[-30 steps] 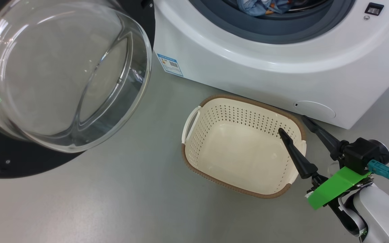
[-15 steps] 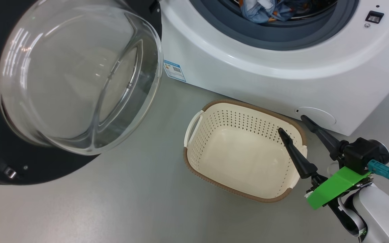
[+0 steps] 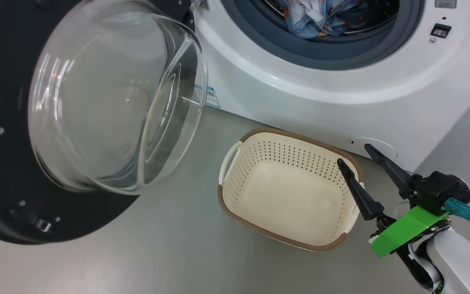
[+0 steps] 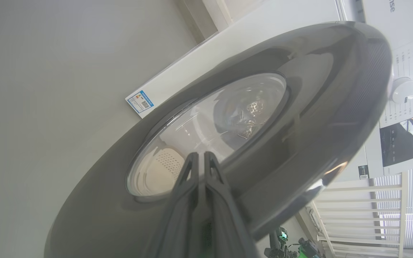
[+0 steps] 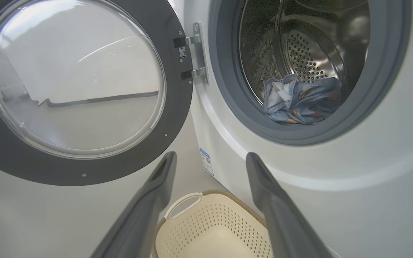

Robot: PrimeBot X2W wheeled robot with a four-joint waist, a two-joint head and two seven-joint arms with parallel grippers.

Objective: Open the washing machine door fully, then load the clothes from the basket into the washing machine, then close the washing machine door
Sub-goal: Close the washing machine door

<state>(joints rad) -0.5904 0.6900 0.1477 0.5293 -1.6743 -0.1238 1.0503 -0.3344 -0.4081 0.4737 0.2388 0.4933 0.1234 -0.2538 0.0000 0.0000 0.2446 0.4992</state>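
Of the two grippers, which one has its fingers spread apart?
The right gripper: its two fingers stand wide apart near the basket, whereas the left gripper has its fingers pressed together, pointing at the washing machine door.

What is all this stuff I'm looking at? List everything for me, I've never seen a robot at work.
washing machine: one, white, ahead
door: one, black ring with clear glass, open, hinged at the machine's left
clothes: one bundle, light blue with orange-brown print, inside the drum
basket: one, cream with brown rim, on the floor before the machine
label: one, blue, machine's lower front
floor: grey
left gripper: one, dark, shut, at the door's outer face
right gripper: one, dark, open, by the basket's right end
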